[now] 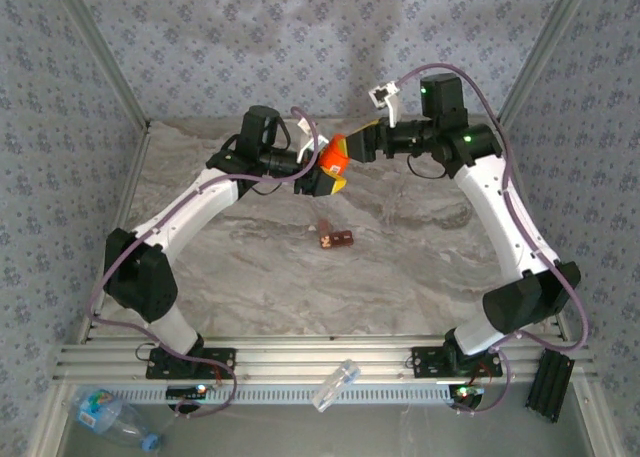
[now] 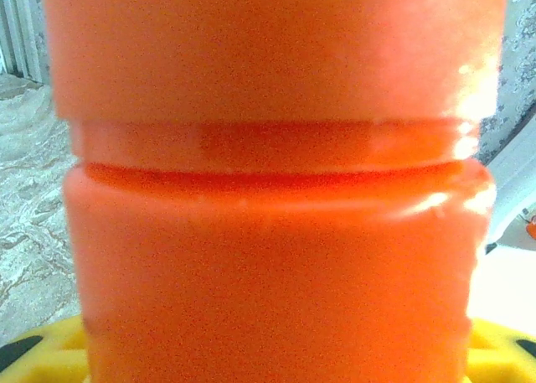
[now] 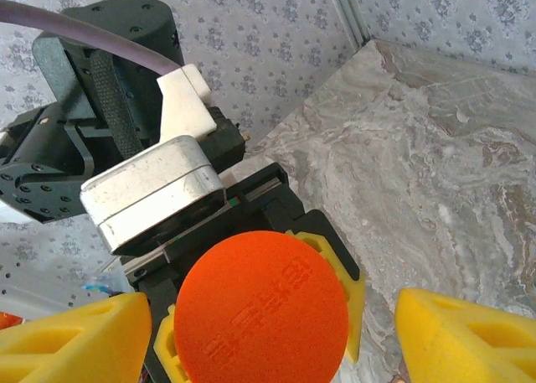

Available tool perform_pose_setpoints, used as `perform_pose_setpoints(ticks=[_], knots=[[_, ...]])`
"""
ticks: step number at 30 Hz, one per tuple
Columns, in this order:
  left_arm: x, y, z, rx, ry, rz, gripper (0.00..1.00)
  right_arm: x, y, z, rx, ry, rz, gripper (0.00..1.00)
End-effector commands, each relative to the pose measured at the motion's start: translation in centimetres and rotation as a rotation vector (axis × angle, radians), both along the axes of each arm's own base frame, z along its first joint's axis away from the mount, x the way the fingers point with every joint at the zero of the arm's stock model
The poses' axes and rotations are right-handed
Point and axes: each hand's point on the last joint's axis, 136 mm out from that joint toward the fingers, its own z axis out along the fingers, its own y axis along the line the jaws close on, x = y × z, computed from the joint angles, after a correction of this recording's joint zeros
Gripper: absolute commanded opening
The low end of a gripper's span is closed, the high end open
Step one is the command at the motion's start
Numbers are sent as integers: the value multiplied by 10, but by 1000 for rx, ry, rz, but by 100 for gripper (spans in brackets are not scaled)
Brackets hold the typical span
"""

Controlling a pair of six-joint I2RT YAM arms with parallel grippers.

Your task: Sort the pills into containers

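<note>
Small orange-red cylindrical pill bottle (image 1: 335,155): held above the grey marbled surface (image 1: 420,267), near its far edge, between the two arms.

Far left, front ledge: clear plastic water bottle with a blue label (image 1: 112,415), lying on its side, well apart from the work.

Left end effector (image 1: 328,177): clamped on the pill bottle (image 2: 268,274). Its yellow ribbed pads (image 2: 50,354) press the lower body. In the left wrist view the plastic is smooth and glossy, with a recessed neck ring between the wider cap and the body.

Centre: a small brown pill case lies on the surface below the bottle, not touching it. A small clear plastic container (image 1: 336,385) lies tilted on the ribbed front rail.

Right end effector (image 1: 358,144): jaws apart, one yellow foam-like fingertip (image 3: 75,337) on each side of the bottle's round cap (image 3: 261,309). A gap shows on both sides, so there is no contact. The cap top is matte and finely textured, with embossed lettering too blurred to read. The left end effector's yellow pad (image 3: 339,261) shows behind the cap.
</note>
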Motion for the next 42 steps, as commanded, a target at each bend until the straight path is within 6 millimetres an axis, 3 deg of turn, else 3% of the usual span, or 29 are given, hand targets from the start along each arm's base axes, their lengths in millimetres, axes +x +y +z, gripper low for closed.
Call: perform_pose_setpoints(ticks=[1, 6, 13, 17, 20, 26, 30, 37, 39, 42], knots=[[-9, -3, 19, -37, -49, -51, 0, -5, 3, 7, -2, -22, 26, 75], [-9, -4, 18, -35, -46, -52, 0, -8, 6, 1, -3, -2, 48, 70], [-9, -4, 17, -33, -48, -54, 0, -11, 11, -3, 8, 12, 73, 49], [-7, -5, 16, -29, -51, -44, 0, -11, 15, -5, 41, 28, 82, 44], [-2, -5, 15, -18, -70, -7, 0, -6, 16, -11, 59, 36, 46, 43], [19, -6, 10, 1, -146, 157, 0, 16, 18, -43, 26, 127, -175, 43], [28, -10, 2, 35, -213, 264, 0, 23, 30, -58, 18, 198, -278, 42], [48, -7, -6, 11, -264, 457, 0, 34, 40, -61, 50, 233, -372, 41], [51, -4, -7, 7, -267, 473, 0, 35, 37, -55, 64, 228, -383, 45], [55, -1, -8, 14, -251, 483, 0, 36, 24, -41, 100, 215, -395, 65]])
